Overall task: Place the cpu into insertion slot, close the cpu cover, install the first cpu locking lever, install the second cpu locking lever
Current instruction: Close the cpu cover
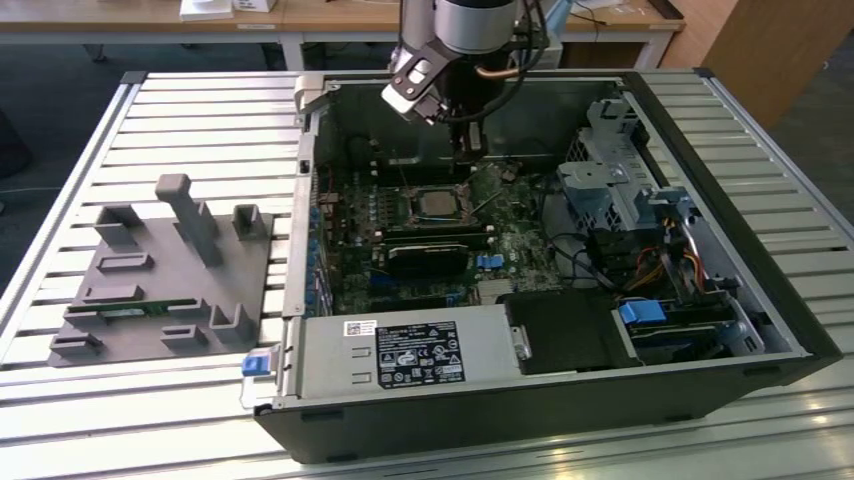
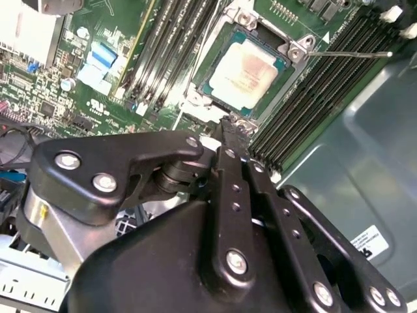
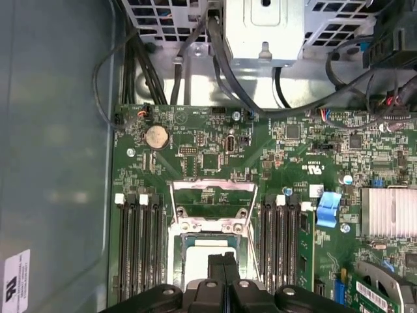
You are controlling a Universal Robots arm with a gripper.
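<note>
Computer case (image 1: 534,425) on slatted metal table (image 1: 187,130), wooden desks (image 1: 347,15) behind, gripper (image 3: 222,259) pinched shut near cpu (image 2: 247,72).

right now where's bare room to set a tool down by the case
Bare: the table around the fixture, on the exterior view's left of the case. Crowded: inside the case, gripper at the cpu, cables by the drive cage.

The cpu (image 2: 247,72) has a dull silver metal face; the gripper (image 2: 230,125) looks matt black with shiny screw heads (image 2: 236,261).
</note>
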